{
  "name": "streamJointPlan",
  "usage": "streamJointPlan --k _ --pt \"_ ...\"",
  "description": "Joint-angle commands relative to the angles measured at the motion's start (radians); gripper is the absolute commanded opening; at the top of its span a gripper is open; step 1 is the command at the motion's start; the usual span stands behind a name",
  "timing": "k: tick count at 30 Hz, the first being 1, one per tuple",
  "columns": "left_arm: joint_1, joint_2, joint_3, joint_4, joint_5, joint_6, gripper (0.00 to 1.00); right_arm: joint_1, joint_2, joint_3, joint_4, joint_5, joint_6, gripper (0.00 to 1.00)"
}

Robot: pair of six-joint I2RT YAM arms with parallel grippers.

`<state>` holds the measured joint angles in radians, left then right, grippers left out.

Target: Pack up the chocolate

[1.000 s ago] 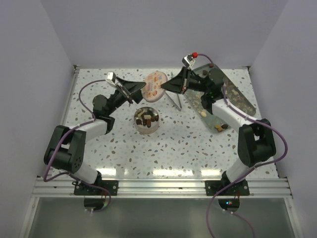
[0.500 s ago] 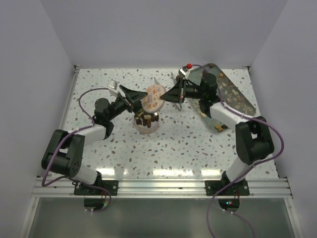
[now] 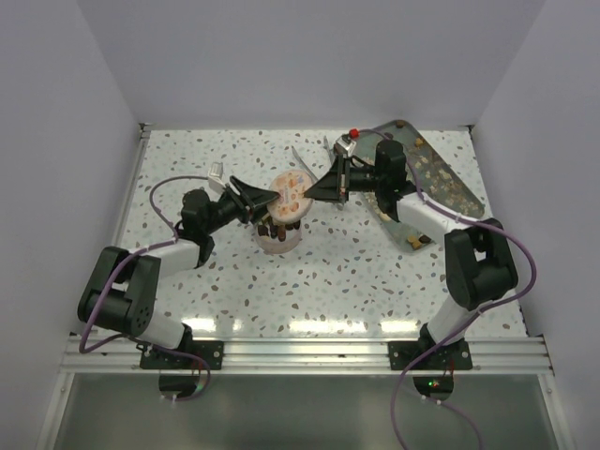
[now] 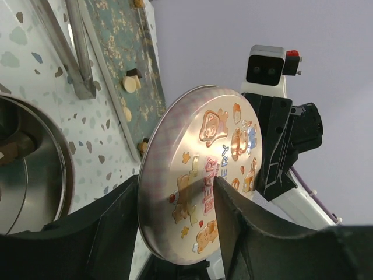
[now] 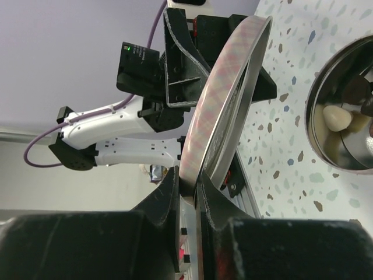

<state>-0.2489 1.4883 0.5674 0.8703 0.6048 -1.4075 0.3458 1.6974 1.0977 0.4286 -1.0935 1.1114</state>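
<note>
Your left gripper (image 4: 175, 189) is pinching one edge of the bear-printed lid (image 3: 289, 190), and your right gripper (image 5: 186, 182) is clamped on the opposite rim. The lid hangs tilted just above the open round tin (image 3: 281, 247) on the speckled surface (image 3: 356, 277). The chocolate (image 3: 270, 225) sits inside the tin, and more lumps lie on the tray (image 3: 452, 185) to the right.

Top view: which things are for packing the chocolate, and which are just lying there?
For the job: chocolate, tin, lid, tray.
Just lying about: tongs.
</note>
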Motion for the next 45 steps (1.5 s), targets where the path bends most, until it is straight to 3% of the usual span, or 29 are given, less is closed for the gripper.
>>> streamJointPlan --k 1,8,18,30,36,45 --pt "-0.004 -0.071 0.008 0.168 0.043 -0.011 0.54 -0.004 0.045 0.002 -0.122 0.058 -0.062 0.09" --pt "-0.004 -0.065 -0.012 0.233 0.046 -0.056 0.38 -0.004 0.079 0.007 -0.154 0.066 -0.076 0.16" --pt "-0.004 -0.042 -0.037 0.237 0.058 -0.039 0.36 -0.004 0.145 0.037 -0.241 0.078 -0.137 0.21" --pt "-0.004 -0.089 0.045 -0.255 0.020 0.315 0.45 0.004 0.220 0.080 -0.378 0.087 -0.209 0.20" --pt "-0.004 -0.082 0.158 -0.506 -0.028 0.478 0.50 0.007 0.249 0.088 -0.407 0.092 -0.225 0.20" --pt "-0.006 -0.050 0.244 -0.720 -0.097 0.646 0.50 0.013 0.314 0.116 -0.426 0.095 -0.243 0.20"
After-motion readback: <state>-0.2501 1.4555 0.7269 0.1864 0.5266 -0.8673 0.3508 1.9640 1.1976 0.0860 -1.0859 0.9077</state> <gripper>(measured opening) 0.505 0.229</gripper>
